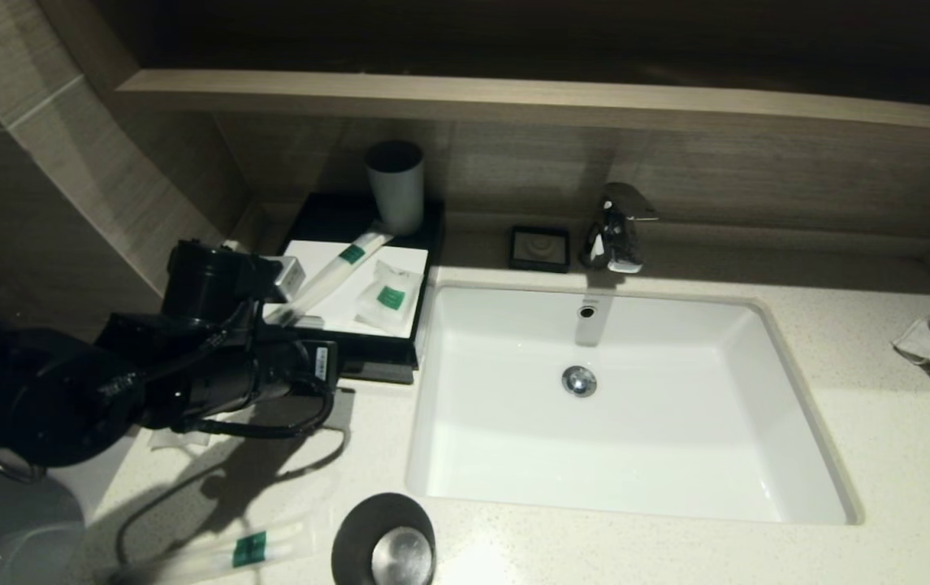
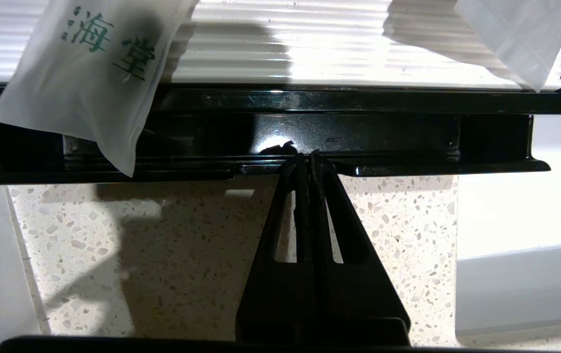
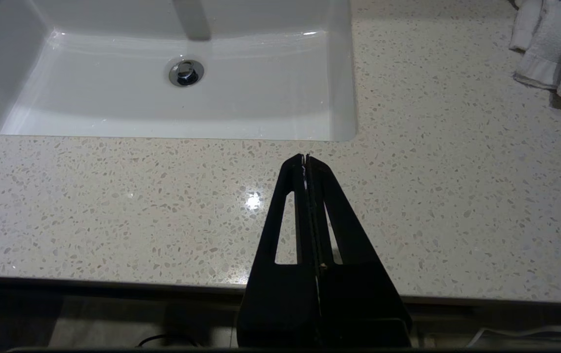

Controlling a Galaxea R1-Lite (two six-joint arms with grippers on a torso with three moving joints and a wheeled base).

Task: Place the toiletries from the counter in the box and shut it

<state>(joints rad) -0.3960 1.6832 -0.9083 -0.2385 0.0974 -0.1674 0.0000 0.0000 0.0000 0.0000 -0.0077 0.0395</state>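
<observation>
**Pressing on the box drawer front**

Pointing at the box [image 1: 367, 284], the left gripper [image 1: 333, 375] sits by its near edge in the head view; one long sachet [image 1: 249, 550] lies in front of it on the worktop [image 1: 594, 552].

Left wrist view: fingers [image 2: 304, 169] pinched together, empty, touching the drawer lip straight ahead, its length crosswise.

Right wrist view: the right gripper [image 3: 305, 159], fingers together, hangs idle before the sink [image 3: 339, 73].
</observation>
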